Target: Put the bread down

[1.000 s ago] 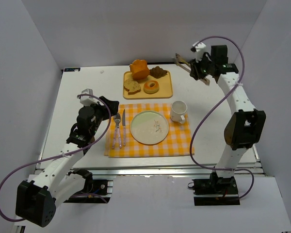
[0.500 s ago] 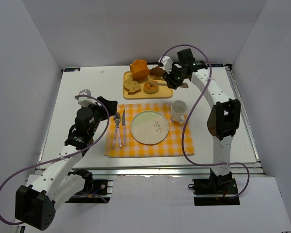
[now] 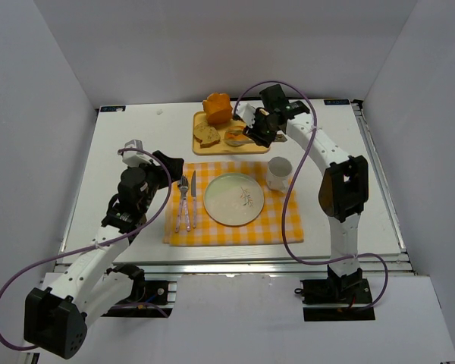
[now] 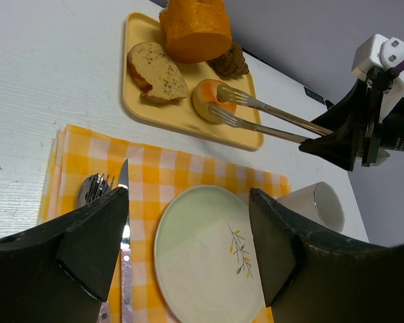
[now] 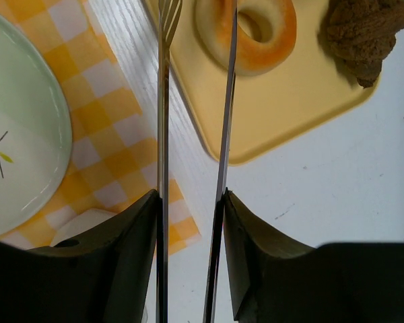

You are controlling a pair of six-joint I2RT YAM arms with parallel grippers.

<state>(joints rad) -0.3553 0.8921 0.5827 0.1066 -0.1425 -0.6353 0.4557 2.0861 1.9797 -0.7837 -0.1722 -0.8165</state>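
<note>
The bread (image 3: 236, 137) (image 4: 207, 101) (image 5: 256, 30), a golden-tan ring, lies on the yellow tray (image 3: 216, 149) (image 5: 283, 108). My right gripper (image 3: 259, 127) (image 5: 190, 198) is shut on metal tongs (image 5: 163, 101) (image 4: 256, 126). The tongs reach onto the tray: one arm crosses the ring, and the forked tip sits just beside its edge. The bread rests on the tray, not lifted. My left gripper (image 3: 171, 163) (image 4: 188, 195) hangs open and empty to the left of the pale green plate (image 3: 233, 199) (image 4: 202, 256).
An orange loaf chunk (image 3: 218, 108), a seeded slice (image 3: 206, 134) and a brown piece (image 5: 360, 33) share the tray. The plate lies on a yellow checked cloth (image 3: 277, 220) with a fork and knife (image 3: 186, 201) to its left and a white mug (image 3: 279, 174) to its right.
My right arm has swung from the back right corner to the tray, bringing the tongs' tips to the bread. The left arm has barely moved.
</note>
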